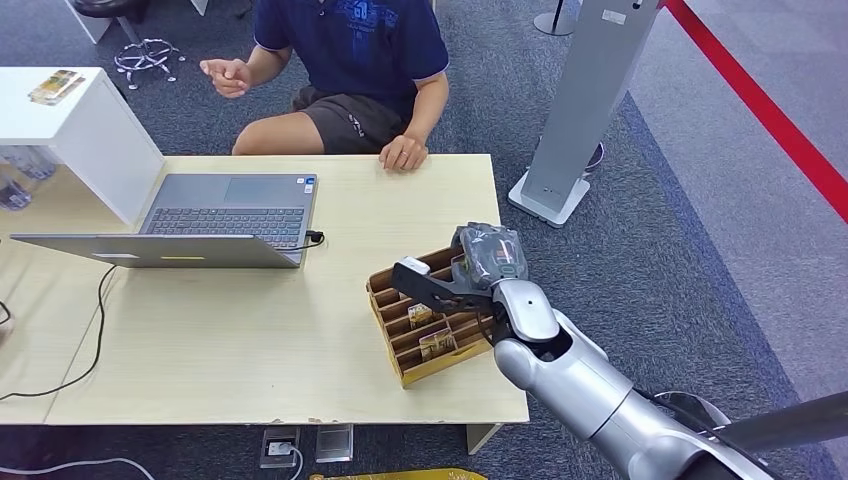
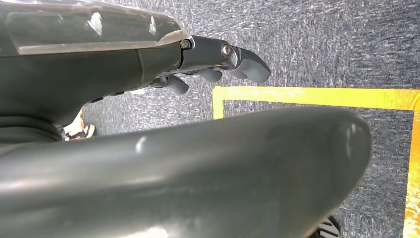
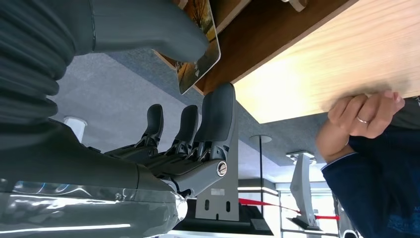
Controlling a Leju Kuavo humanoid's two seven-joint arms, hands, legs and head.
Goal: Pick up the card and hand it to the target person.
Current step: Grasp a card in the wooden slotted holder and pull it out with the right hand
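Observation:
A wooden card holder (image 1: 404, 372) stands near the table's right front corner, with picture cards (image 1: 437, 343) upright in its slots. My right hand (image 1: 487, 262) hovers over its far end. In the right wrist view one card (image 3: 194, 72) sticks out of the holder (image 3: 257, 34). The thumb (image 3: 148, 29) lies across one face of that card, and the straight fingers (image 3: 220, 111) end just short of its other side. The person (image 1: 350, 50) sits across the table with one hand (image 1: 403, 153) on its far edge. My left hand (image 2: 218, 62) hangs over the carpet, holding nothing.
An open laptop (image 1: 225, 215) and a white box (image 1: 80, 130) take up the left of the table (image 1: 250, 330), and a cable (image 1: 100, 320) runs off them. A grey stand (image 1: 580, 110) rises to the right. Yellow tape (image 2: 317, 96) marks the floor.

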